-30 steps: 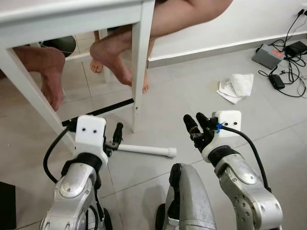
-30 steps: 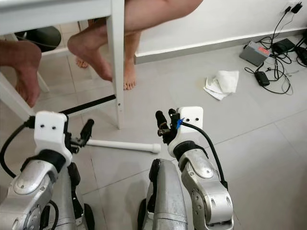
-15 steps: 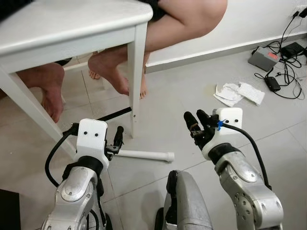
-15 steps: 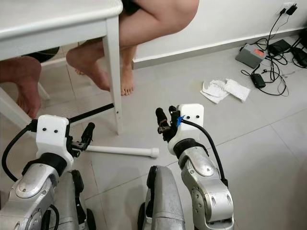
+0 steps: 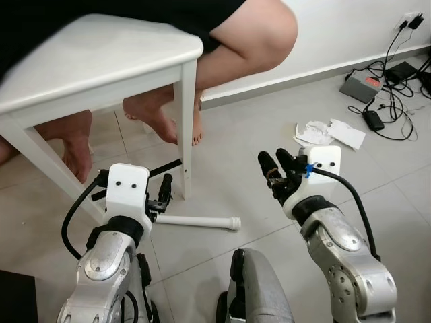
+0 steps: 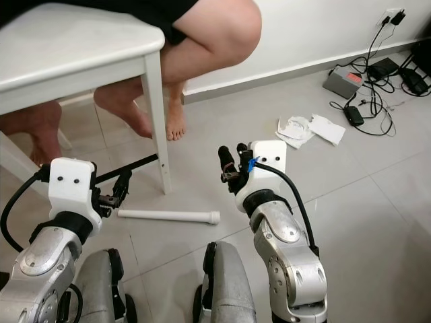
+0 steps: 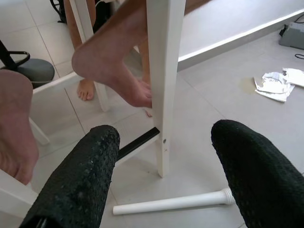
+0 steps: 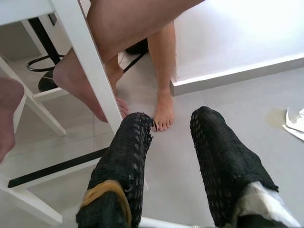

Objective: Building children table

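Grey floor tiles (image 5: 229,148) run back to a white wall with a skirting board, where a small white children's table (image 5: 87,64) stands with a person sitting on its top, bare knee (image 5: 266,30) jutting over the corner and bare feet (image 5: 158,114) resting on the tiles beneath. One white table leg (image 5: 186,131) at the near corner stands upright just ahead of the robot. A loose white leg (image 5: 199,221) lies flat on the floor in front of it, its capped end pointing toward the robot's right and its other end close beside the left gripper (image 5: 163,190). That gripper hovers low over the tiles with its two black fingers (image 7: 83,175) spread wide apart and holding nothing; seen from the left wrist, the loose leg lies on the floor between and below them. The right gripper (image 5: 277,168) is raised in the air, well apart from the loose leg, its fingers (image 8: 126,156) parted and empty. A black bar (image 6: 128,168) runs between the table legs, above the tiles. Crumpled white paper (image 5: 330,131) sits on the floor off to the right, with a grey power box (image 5: 361,84) and a tangle of black cables (image 5: 397,74) near the wall.
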Controlling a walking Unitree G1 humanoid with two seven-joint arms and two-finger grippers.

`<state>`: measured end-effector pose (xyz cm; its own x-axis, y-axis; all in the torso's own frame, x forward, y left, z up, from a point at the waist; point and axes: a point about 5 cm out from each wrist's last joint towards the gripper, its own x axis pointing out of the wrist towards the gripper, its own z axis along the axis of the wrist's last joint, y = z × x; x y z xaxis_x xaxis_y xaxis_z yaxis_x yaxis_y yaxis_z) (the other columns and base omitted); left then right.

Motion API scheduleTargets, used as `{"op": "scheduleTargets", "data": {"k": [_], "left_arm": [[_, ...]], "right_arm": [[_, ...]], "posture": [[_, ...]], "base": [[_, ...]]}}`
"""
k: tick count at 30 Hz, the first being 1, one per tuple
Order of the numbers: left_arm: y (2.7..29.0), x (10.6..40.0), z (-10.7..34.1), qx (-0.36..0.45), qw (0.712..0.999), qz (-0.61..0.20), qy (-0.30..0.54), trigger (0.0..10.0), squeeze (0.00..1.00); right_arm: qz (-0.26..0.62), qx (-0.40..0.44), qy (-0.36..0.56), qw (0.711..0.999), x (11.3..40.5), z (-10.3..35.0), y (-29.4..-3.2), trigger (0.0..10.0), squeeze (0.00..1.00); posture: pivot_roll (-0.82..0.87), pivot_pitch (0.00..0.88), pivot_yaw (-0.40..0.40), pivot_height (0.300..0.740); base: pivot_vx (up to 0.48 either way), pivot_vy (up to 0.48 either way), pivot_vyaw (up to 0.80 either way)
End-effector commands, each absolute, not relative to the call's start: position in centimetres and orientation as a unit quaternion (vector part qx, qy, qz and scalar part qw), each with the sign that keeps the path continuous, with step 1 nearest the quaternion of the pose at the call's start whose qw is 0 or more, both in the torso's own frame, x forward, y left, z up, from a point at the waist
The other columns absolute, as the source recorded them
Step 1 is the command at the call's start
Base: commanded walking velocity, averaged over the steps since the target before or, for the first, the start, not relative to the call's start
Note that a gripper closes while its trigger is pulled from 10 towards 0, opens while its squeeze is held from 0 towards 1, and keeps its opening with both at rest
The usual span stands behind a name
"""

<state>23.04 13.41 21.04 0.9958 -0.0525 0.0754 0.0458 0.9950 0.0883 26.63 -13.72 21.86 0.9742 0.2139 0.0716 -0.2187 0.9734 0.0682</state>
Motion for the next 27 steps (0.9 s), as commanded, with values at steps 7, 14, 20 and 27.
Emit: {"op": "scheduleTargets", "data": {"k": [7, 14, 20, 27], "left_arm": [[13.38, 22.87, 20.6, 0.04, 0.998, -0.027, -0.029, 10.0, 0.0], [13.36, 22.87, 20.6, 0.039, 0.998, -0.028, -0.029, 10.0, 0.0], [13.34, 22.91, 20.6, 0.039, 0.998, -0.028, -0.029, 10.0, 0.0], [13.36, 23.05, 20.66, 0.039, 0.998, -0.027, -0.031, 10.0, 0.0]], "right_arm": [[0.103, 0.04, -0.031, 0.993, 26.72, 21.84, -14.01, 10.0, 0.0], [0.1, 0.041, -0.034, 0.994, 26.86, 22.0, -14.09, 10.0, 0.0], [0.099, 0.042, -0.035, 0.994, 26.95, 22.05, -14.15, 10.0, 0.0], [0.098, 0.043, -0.036, 0.994, 27.07, 22.1, -14.18, 10.0, 0.0]], "posture": [[0.04, 0.261, -0.097, 0.665], [0.04, 0.259, -0.095, 0.685], [0.04, 0.26, -0.097, 0.715], [0.04, 0.256, -0.095, 0.74]], "base": [[0.0, 0.0, 0.0], [0.0, 0.0, 0.0], [0.0, 0.0, 0.0], [0.0, 0.0, 0.0]]}}
